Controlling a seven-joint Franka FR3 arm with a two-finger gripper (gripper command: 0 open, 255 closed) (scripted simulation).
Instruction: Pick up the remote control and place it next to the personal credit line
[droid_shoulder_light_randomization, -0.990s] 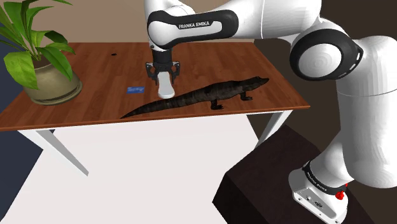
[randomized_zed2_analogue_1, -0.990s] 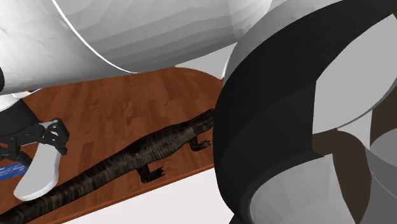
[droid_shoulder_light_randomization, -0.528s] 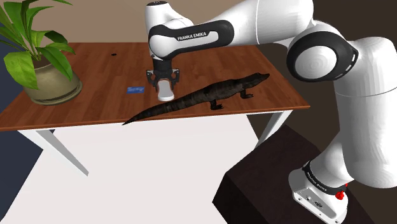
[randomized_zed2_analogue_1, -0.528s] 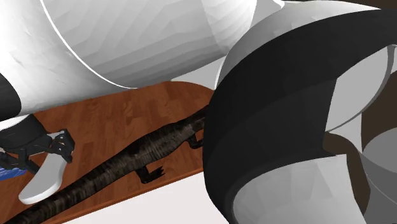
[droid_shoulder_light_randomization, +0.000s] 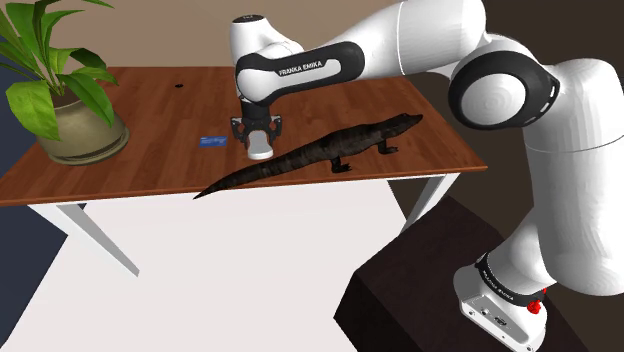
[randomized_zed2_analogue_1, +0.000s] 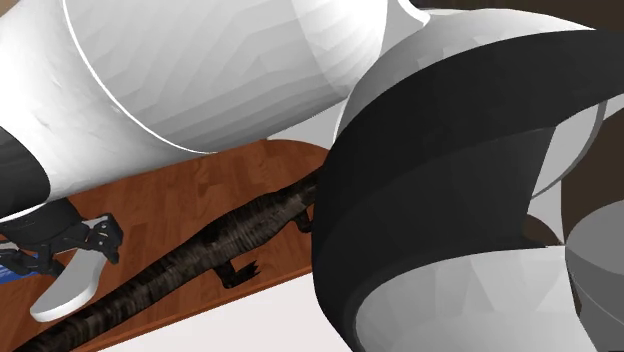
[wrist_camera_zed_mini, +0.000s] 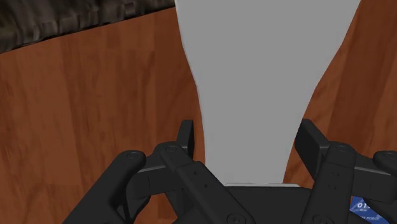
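A plain white remote control hangs aslant, wide end down, in my black gripper, which is shut on its narrow upper end. In the wrist view the remote control runs out from between the two fingers of the gripper over the brown wooden table. The small blue card lies flat on the table just to the shoulder view's left of the remote. A corner of the blue card shows beside one finger. In the second exterior view, the remote sits low over the wood by the card.
A long dark crocodile figure lies along the table's front edge, its tail right beside the remote. A potted plant stands at the shoulder view's left end. A small dark object lies at the back.
The arm has carried the remote down toward the tabletop, beside the blue card. The grip has not visibly changed. The card has stayed put, but the crocodile's tail has shifted toward the table's front edge.
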